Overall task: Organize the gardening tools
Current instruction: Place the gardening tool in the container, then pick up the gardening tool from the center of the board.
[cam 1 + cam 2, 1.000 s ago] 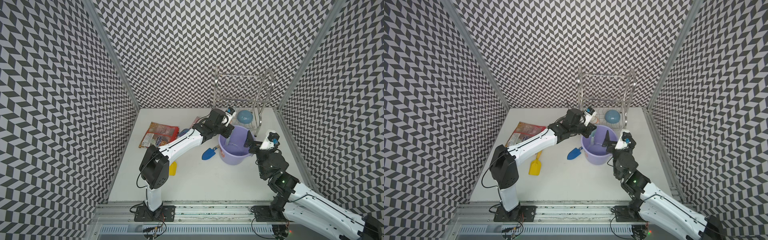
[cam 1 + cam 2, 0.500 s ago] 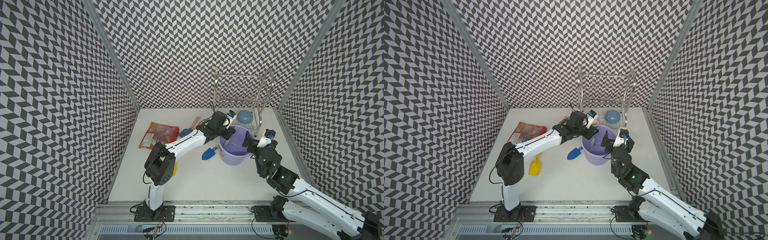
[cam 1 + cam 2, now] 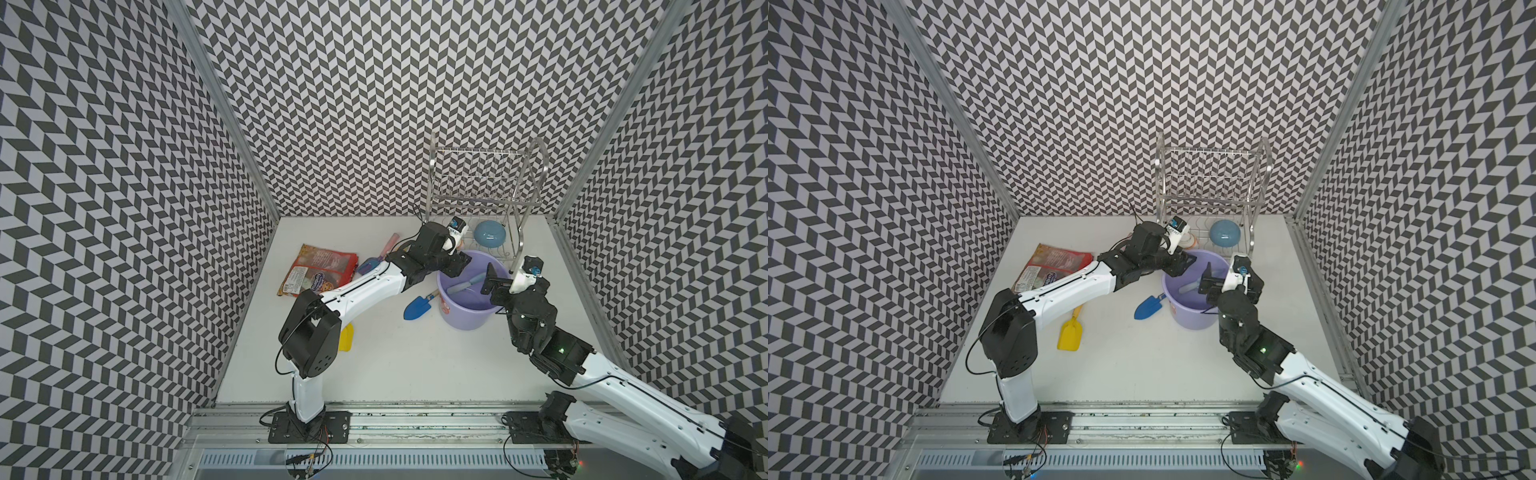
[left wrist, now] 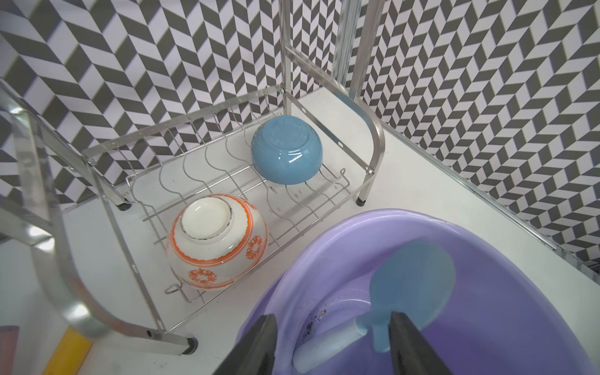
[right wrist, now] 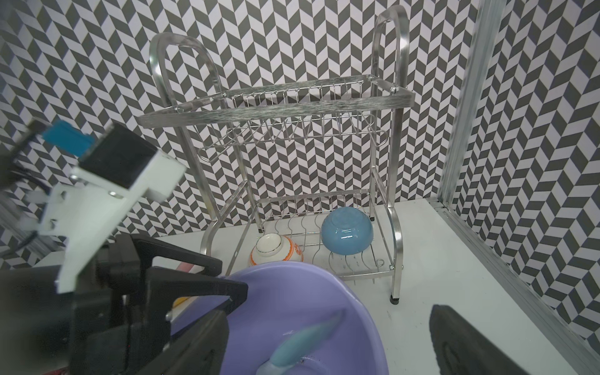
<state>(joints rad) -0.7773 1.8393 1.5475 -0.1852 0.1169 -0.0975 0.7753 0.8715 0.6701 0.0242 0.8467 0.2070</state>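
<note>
The pale blue shovel point(image 3: 467, 283) lies loose inside the lavender bucket point(image 3: 465, 328), blade point(image 4: 412, 282) against the wall. My left gripper point(image 3: 459, 266) hovers open over the bucket's left rim, the shovel's handle showing below between its fingers point(image 4: 259, 344). On the bucket's right side my right gripper point(image 3: 500, 286) stands wide open and empty. The dark blue trowel point(image 3: 417, 307) rests on the table beside the bucket. The yellow spade point(image 3: 1070, 332) lies under my left arm. The pink-handled fork point(image 3: 388, 245) lies behind that arm. A yellow handle point(image 4: 68, 350) shows by the rack's foot.
A steel dish rack point(image 3: 482, 183) stands at the back right, just behind the bucket. It holds an upturned blue bowl point(image 3: 490, 236) and a white-and-orange bowl point(image 4: 217, 240). A red snack packet point(image 3: 320, 270) lies at the back left.
My left gripper has opened and let go of the pale blue shovel, which has dropped from upright to lying in the bucket. My right gripper has stayed over the bucket's rim.
</note>
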